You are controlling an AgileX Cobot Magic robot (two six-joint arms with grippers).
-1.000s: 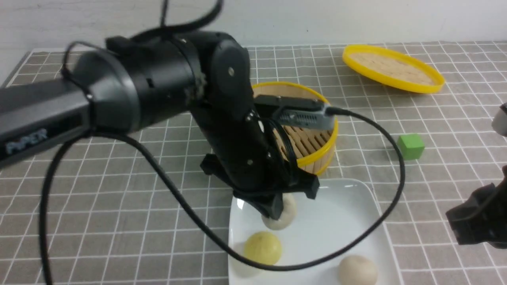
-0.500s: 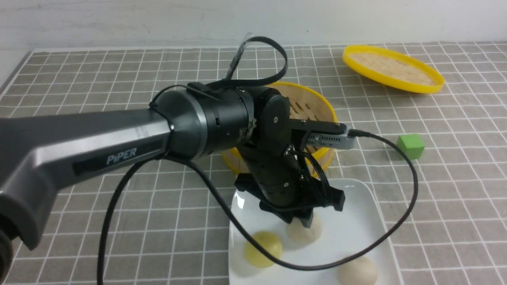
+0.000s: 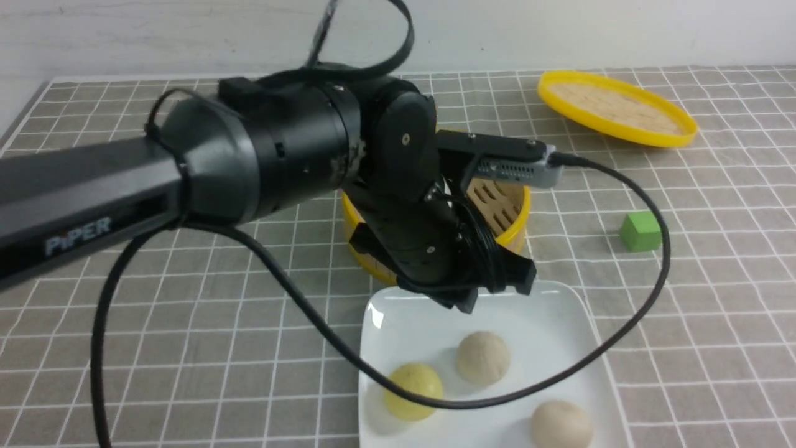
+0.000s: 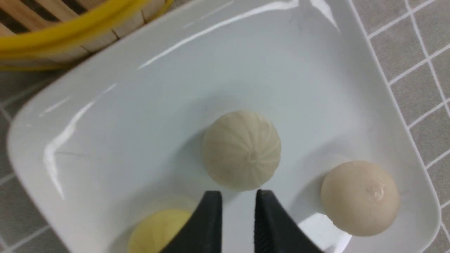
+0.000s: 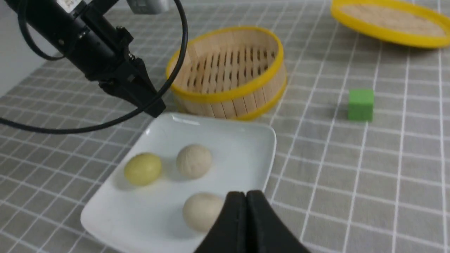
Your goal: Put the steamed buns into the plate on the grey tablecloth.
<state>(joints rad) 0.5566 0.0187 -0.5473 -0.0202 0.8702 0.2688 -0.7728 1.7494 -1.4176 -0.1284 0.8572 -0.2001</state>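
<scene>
You have all 3 steamed buns point(image 3: 483, 357) sitting in the plate point(image 3: 547, 311), which lies on the grey tablecloth point(image 3: 715, 280) just in front of the steamer basket point(image 5: 242, 105). The basket shows only bare slats, so by my reading the placing is done and only drawing the arms clear is left. The left jaws hover over the plate's far edge with a narrow gap between them and nothing in it. The right jaws are pressed together, empty, well clear of the plate. The yellow bun point(image 3: 413, 391) sits near the plate's left rim, with a pleated pale bun point(image 4: 242, 151) just beside it. A smoother pale bun point(image 4: 360, 196) sits apart, toward the near right corner. All 3 look matte, round and undented.
</scene>
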